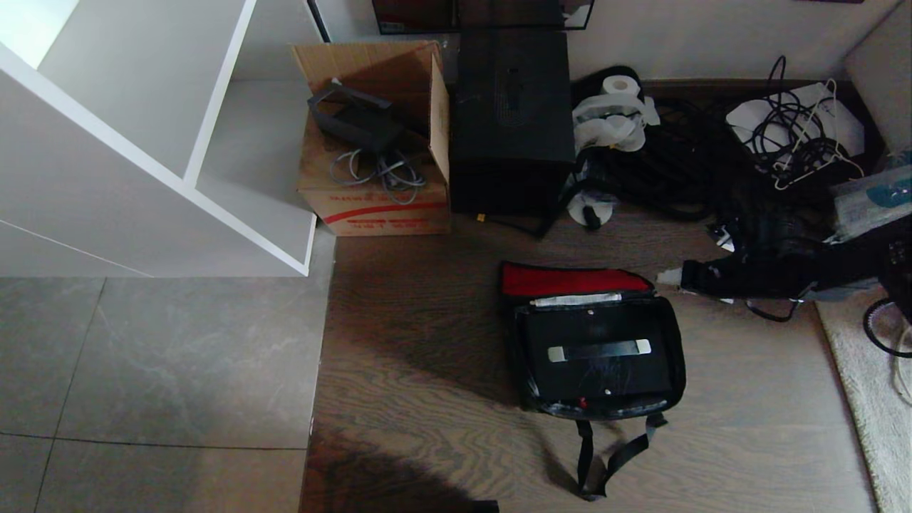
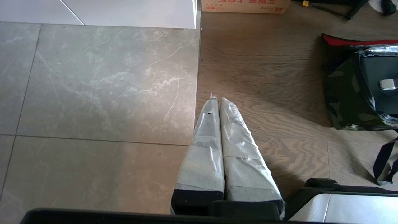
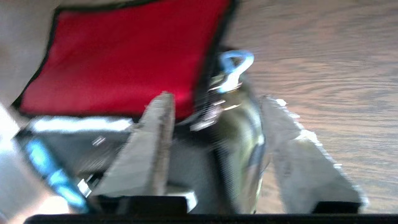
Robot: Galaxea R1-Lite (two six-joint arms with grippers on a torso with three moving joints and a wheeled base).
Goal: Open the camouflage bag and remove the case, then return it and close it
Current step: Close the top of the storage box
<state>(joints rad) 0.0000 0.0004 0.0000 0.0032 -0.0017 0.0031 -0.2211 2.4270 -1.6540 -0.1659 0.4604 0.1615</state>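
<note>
The camouflage bag (image 1: 678, 356) lies open on the wood floor, its red-lined lid (image 1: 570, 280) flipped back towards the far side. Inside it lies the case (image 1: 598, 381), flat and black, with its silver-ended handle on top. My right arm shows in the head view. In the right wrist view my right gripper (image 3: 217, 98) is open, its taped fingers either side of the bag's camouflage wall (image 3: 245, 140), close to the white clip (image 3: 234, 67) and the red lining (image 3: 124, 59). My left gripper (image 2: 218, 99) is shut and empty, parked over the floor left of the bag (image 2: 342, 96).
Behind the bag stand a cardboard box (image 1: 374, 185) and a tall black box (image 1: 513, 121). A white shelf unit (image 1: 178, 142) fills the far left. Cables and black gear (image 1: 784, 142) pile up at the right, beside a pale rug (image 1: 869, 370). The bag's strap (image 1: 605, 456) trails towards me.
</note>
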